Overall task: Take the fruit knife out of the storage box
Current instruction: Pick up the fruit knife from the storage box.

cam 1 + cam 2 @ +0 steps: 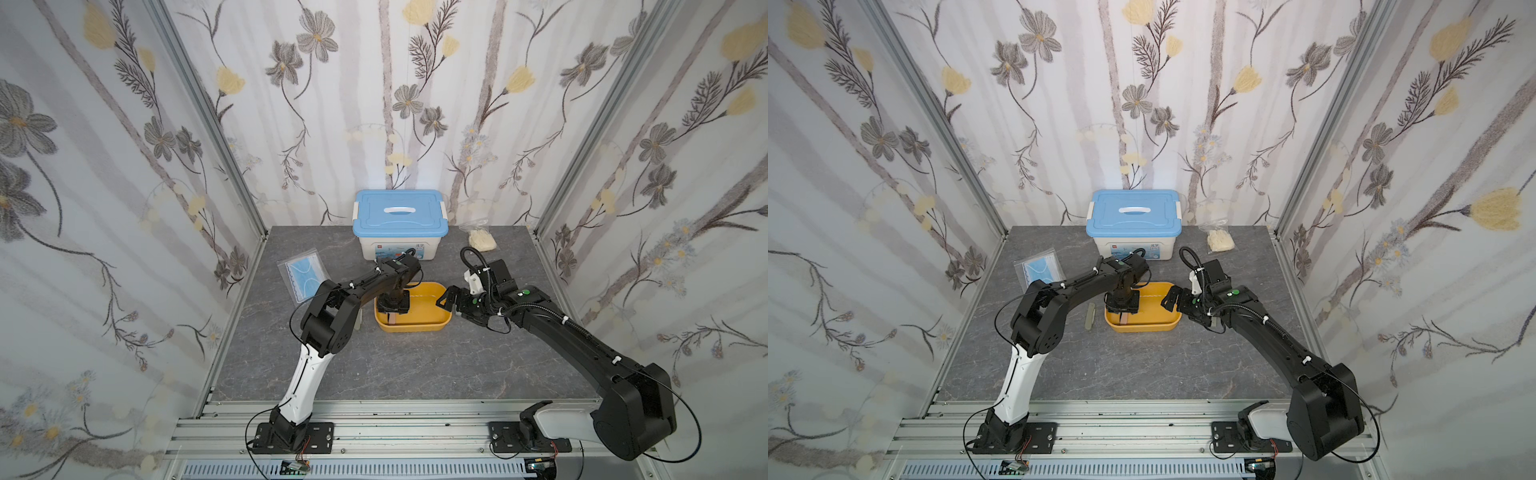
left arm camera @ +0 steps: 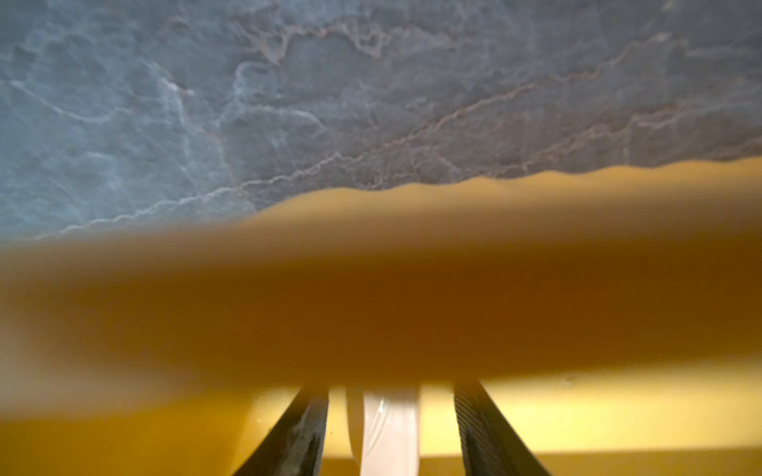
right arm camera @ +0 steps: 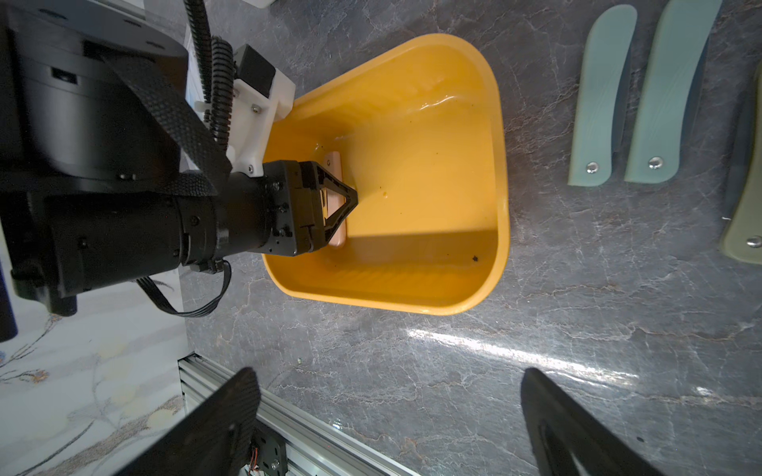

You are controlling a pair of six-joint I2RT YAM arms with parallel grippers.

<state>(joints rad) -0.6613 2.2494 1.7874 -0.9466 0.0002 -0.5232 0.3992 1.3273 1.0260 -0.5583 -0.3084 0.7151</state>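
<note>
The yellow-orange storage box (image 1: 415,329) (image 1: 1144,328) (image 3: 501,165) sits mid-table. A pale pink folded fruit knife (image 3: 338,241) (image 2: 389,432) (image 1: 392,319) lies on its floor at the left end. My left gripper (image 1: 392,308) (image 3: 350,200) (image 2: 391,412) reaches down into the box and straddles the knife. Its fingers (image 2: 305,428) stand either side with a gap to the knife, so it is open. The box wall (image 2: 371,309) blurs across the left wrist view. My right gripper (image 1: 446,301) (image 1: 1171,301) (image 3: 387,383) hangs wide open and empty by the box's right end.
A white box with a blue lid (image 1: 400,220) stands at the back. A bag of masks (image 1: 302,276) lies back left, a bag of pale gloves (image 1: 482,240) back right. Pale green folded knives (image 3: 606,94) (image 3: 668,90) (image 1: 1090,316) lie on the table right of the storage box.
</note>
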